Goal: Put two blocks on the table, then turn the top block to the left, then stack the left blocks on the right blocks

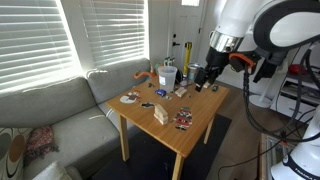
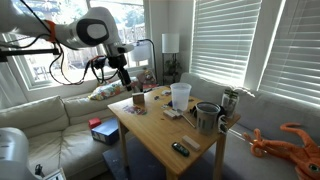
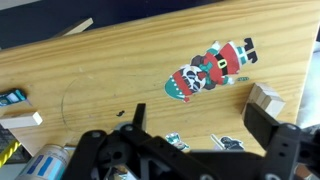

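A short stack of pale wooden blocks stands on the light-wood table, near one edge; it also shows in an exterior view. In the wrist view one block shows at the right edge beside a Santa sticker. My gripper is open and empty. It hovers above the table top, with the block just beyond its right finger. In both exterior views the gripper hangs over the table edge, close to a block.
A white cup, a metal mug and small dark clutter sit on the table. A grey sofa flanks it. An orange toy lies on the sofa.
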`<state>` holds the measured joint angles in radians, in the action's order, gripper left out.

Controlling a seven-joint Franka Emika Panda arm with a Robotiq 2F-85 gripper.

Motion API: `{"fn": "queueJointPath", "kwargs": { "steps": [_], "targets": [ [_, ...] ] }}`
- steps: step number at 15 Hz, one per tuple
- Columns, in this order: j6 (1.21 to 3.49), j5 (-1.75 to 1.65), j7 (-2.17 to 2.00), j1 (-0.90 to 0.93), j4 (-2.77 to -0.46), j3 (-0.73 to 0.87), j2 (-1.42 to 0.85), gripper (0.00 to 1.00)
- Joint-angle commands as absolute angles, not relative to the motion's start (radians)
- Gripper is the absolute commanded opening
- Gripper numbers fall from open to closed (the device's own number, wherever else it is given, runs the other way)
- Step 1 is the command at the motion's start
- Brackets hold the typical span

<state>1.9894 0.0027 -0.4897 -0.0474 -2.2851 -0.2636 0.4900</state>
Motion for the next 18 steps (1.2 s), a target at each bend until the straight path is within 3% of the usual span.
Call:
{"fn": "queueJointPath", "kwargs": {
  "steps": [1, 7, 18],
  "targets": [
    [1.985, -0.009, -0.499, -0.022, -2.263, -0.241, 0.463, 1.0],
    [1.988, 0.012, -0.485, -0.007, -2.274, -0.231, 0.463, 1.0],
    [2.232, 0.124, -0.512, 0.05, -2.227, -0.238, 0.272, 1.0]
  ]
}}
